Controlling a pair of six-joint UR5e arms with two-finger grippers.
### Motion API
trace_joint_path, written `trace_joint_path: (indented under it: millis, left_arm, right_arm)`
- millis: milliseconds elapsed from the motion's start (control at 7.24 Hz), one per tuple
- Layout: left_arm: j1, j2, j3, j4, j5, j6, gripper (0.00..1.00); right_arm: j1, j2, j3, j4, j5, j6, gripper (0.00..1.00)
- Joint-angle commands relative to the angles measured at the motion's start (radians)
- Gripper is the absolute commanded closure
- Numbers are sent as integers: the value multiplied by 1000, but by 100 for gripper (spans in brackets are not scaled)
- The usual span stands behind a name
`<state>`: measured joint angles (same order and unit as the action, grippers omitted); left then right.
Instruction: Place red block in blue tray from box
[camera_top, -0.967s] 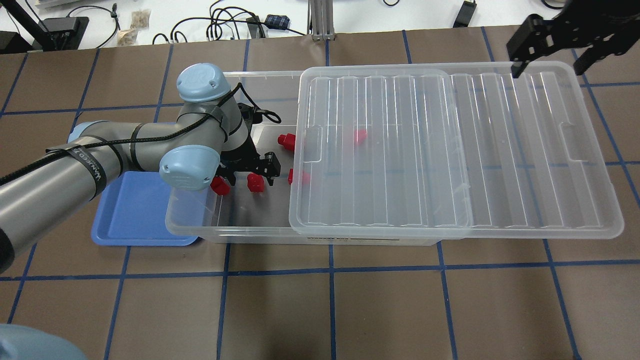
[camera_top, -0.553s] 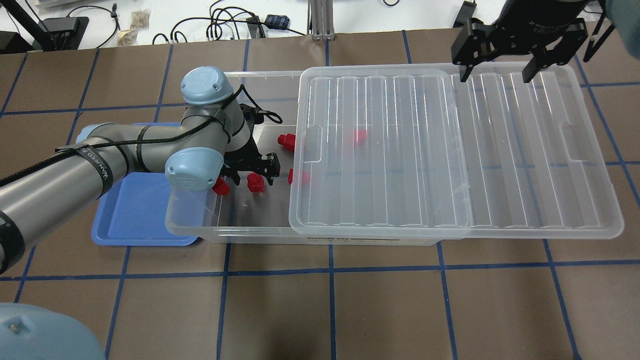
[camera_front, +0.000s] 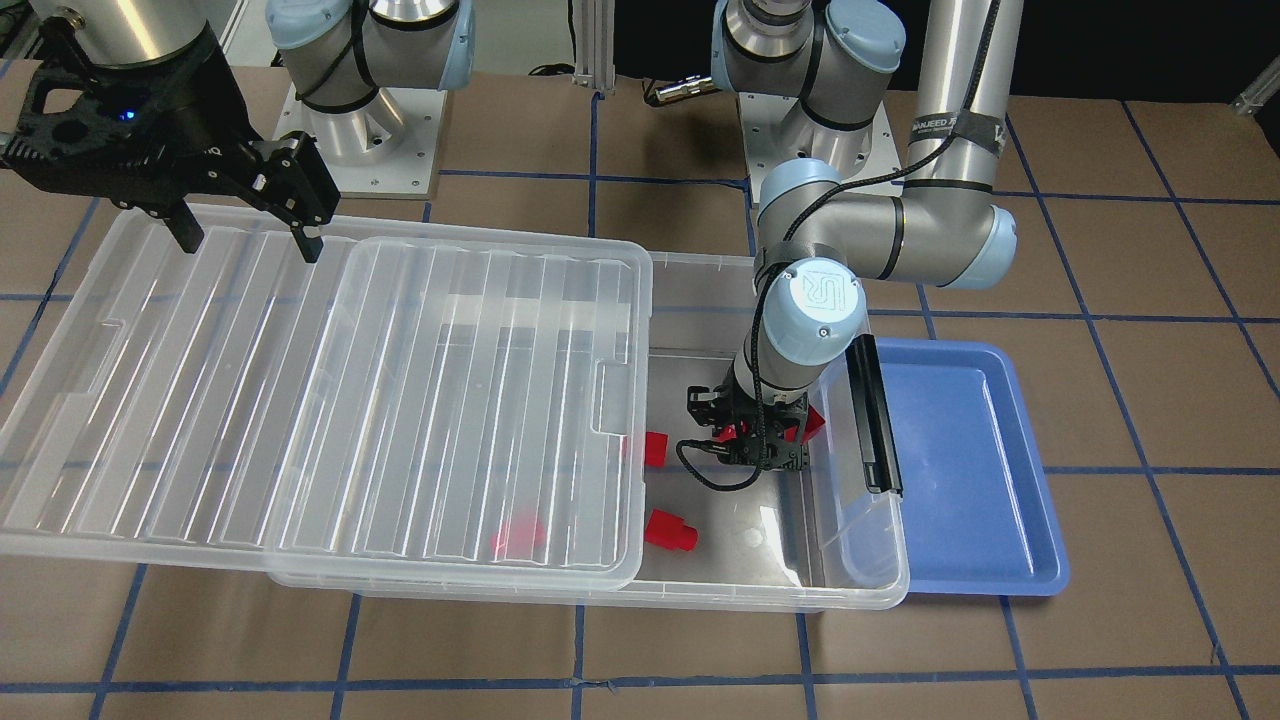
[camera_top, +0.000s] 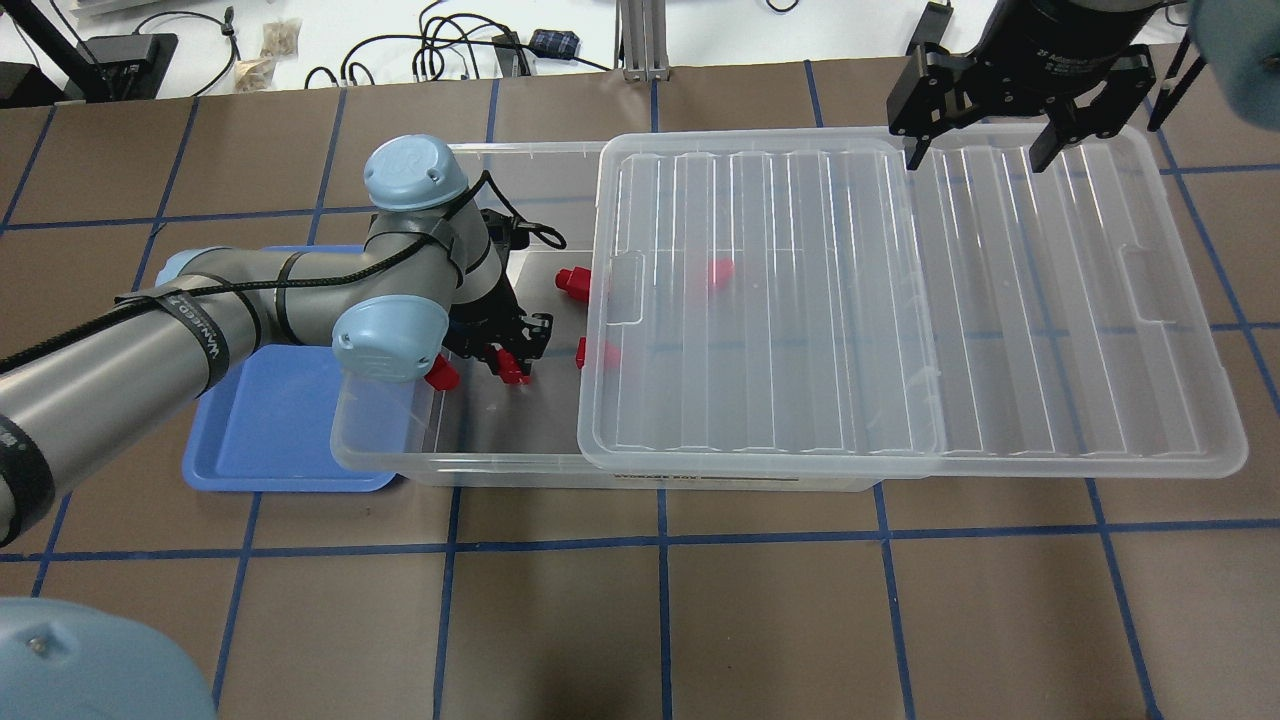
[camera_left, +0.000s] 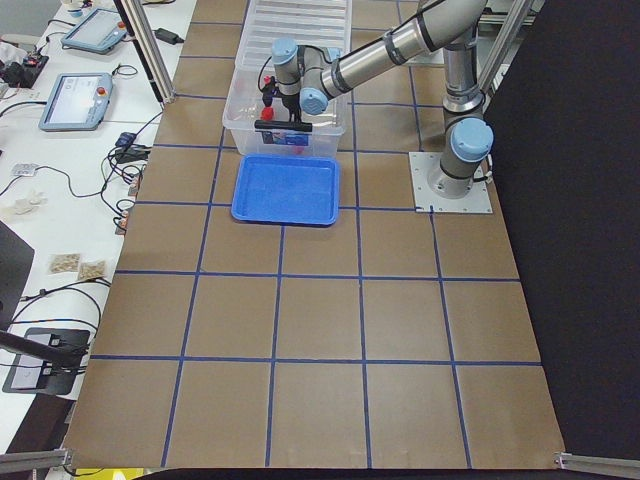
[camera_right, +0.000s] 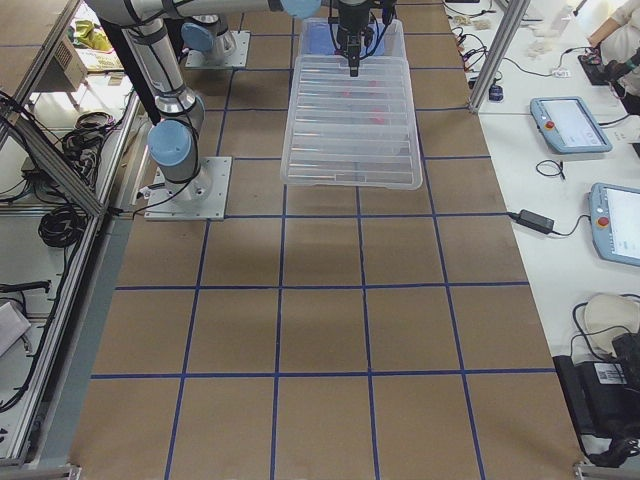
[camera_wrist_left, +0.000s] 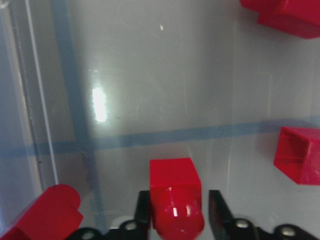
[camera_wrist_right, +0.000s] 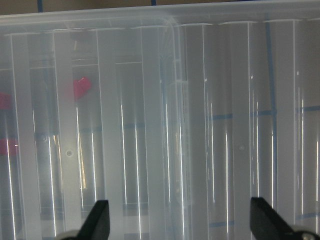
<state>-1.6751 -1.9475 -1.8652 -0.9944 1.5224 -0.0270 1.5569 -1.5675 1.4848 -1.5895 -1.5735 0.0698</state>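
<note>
My left gripper (camera_top: 508, 362) is down inside the clear box (camera_top: 400, 462), shut on a red block (camera_wrist_left: 175, 200) that rests on the box floor; it also shows in the front view (camera_front: 760, 445). Other red blocks lie near it (camera_top: 438, 373), (camera_top: 572, 283), (camera_top: 590, 352), and one sits under the lid (camera_top: 720, 272). The blue tray (camera_top: 270, 420) lies empty just left of the box, partly under my left arm. My right gripper (camera_top: 975, 150) is open and empty above the lid's far edge.
The ribbed clear lid (camera_top: 900, 300) is slid to the right, covering most of the box and overhanging its right end. A black latch bar (camera_front: 872, 415) stands on the box's short side by the tray. Cables lie beyond the table's far edge.
My left gripper's fingers have closed on the red block that lay between them. My right gripper has swung left to sit over the lid's far edge.
</note>
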Motion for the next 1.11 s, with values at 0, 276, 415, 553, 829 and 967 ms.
trace_joint_path:
  millis: [0,276,415,553,829,967]
  left_arm:
    - [12,27,24,-41,7,1,100]
    - [14,85,166,-284,18,-4,100]
    - [14,119,246,-417,18,-5,100]
    - [18,155,311,-500,18,-7,100]
    - [99,206,382,-573,31,1,100]
    - [188,231,382,-582,35,15,100]
  right_arm:
    - [0,1,0,0,0,-1,0]
    - [0,1,0,-1,0,-4,0]
    - [0,1,2,-3,0,-8,0]
    - [-1,3,3,-6,0,-15,0]
    - [-20,4,-4,-4,-5,-40,0]
    - [-46,9,-6,-3,-6,-50,0]
